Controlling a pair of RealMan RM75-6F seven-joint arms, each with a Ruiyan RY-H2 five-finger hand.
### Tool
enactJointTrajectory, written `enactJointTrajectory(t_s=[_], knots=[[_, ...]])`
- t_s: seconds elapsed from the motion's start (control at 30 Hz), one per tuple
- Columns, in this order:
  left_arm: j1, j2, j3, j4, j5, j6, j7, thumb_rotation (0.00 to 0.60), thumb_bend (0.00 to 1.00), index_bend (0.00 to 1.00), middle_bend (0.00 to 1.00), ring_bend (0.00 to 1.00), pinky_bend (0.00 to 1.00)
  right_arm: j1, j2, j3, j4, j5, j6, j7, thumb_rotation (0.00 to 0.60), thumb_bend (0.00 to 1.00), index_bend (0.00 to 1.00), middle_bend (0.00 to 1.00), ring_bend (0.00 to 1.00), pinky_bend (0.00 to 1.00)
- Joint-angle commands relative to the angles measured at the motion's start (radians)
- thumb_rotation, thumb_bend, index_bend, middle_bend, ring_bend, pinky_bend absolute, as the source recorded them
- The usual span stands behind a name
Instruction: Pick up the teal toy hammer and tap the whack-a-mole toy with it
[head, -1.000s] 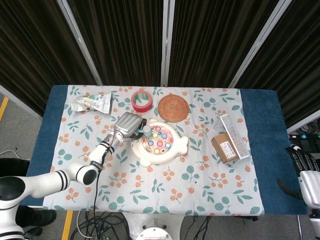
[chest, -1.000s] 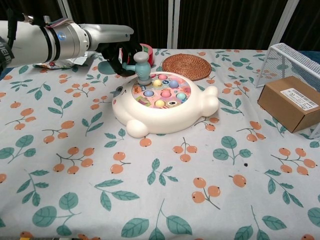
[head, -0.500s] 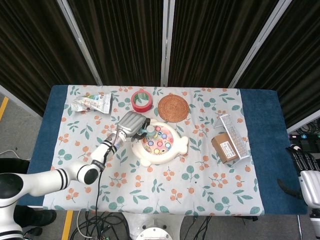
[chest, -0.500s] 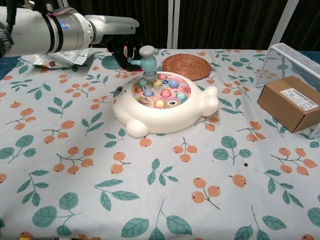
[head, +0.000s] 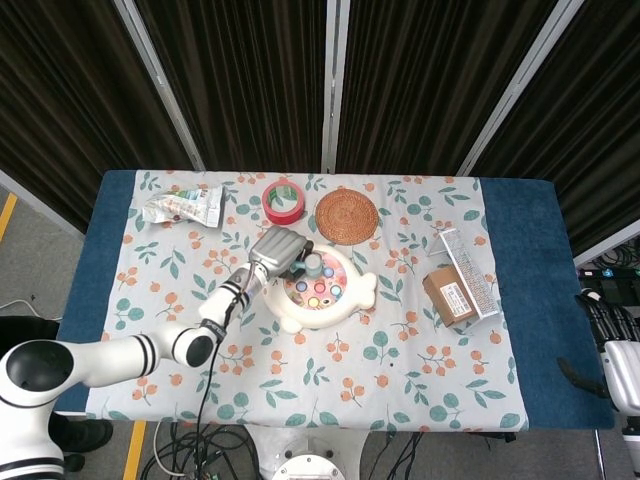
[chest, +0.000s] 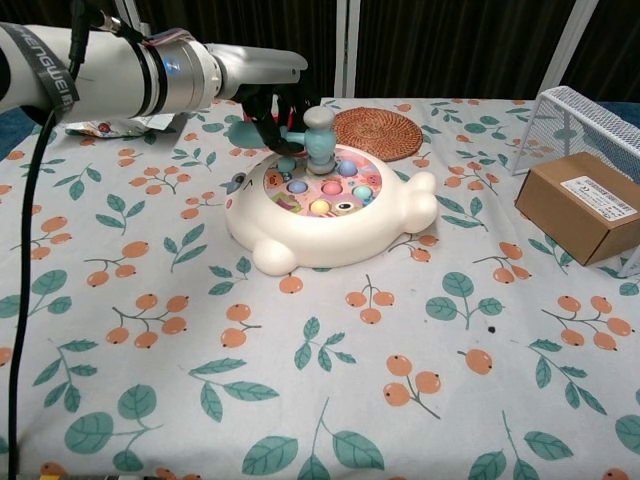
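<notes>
The white whack-a-mole toy (head: 352, 296) (chest: 390, 225) with several coloured pegs sits mid-table. My left hand (head: 278, 250) (chest: 268, 104) grips the handle of the teal toy hammer (head: 313, 266) (chest: 319, 138), whose head stands upright over the pegs at the toy's back edge, touching or just above them. The handle is partly hidden by the fingers. My right hand (head: 620, 360) hangs off the table's right edge in the head view, holding nothing, and does not appear in the chest view.
A woven round coaster (head: 347, 215) (chest: 371, 130) and a red tape roll (head: 284, 201) lie behind the toy. A brown box (head: 449, 297) (chest: 582, 206) and a wire rack (head: 468, 271) (chest: 585, 115) stand to the right. A snack packet (head: 183, 207) lies at the far left.
My left hand has carried the hammer rightward, from the toy's left rim to above its back pegs. The right hand has not moved.
</notes>
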Motion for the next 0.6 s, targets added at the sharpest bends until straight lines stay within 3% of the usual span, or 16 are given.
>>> enactJointTrajectory(t_s=[0.03,0.33,0.6], knots=[[-0.006,0.001,0.002,-0.005,-0.007,0.005,0.003,0.6,0.47,0.65,0.57,0.44,0.49,-0.001,0.0,0.0,0.002,-0.001,0.002,0.002,0.6,0.18,0.01,0.08,0.0,0.0],[-0.023,0.04,-0.014,-0.061,-0.026,0.024,0.009,0.6,0.47,0.65,0.56,0.44,0.49,-0.003,-0.004,0.0,0.011,-0.004,0.005,0.012,0.6,0.18,0.01,0.08,0.0,0.0],[-0.08,-0.001,0.001,-0.022,-0.089,0.004,0.06,0.6,0.47,0.65,0.56,0.44,0.49,-0.006,-0.003,0.0,0.017,0.002,0.002,0.018,0.6,0.18,0.01,0.08,0.0,0.0]])
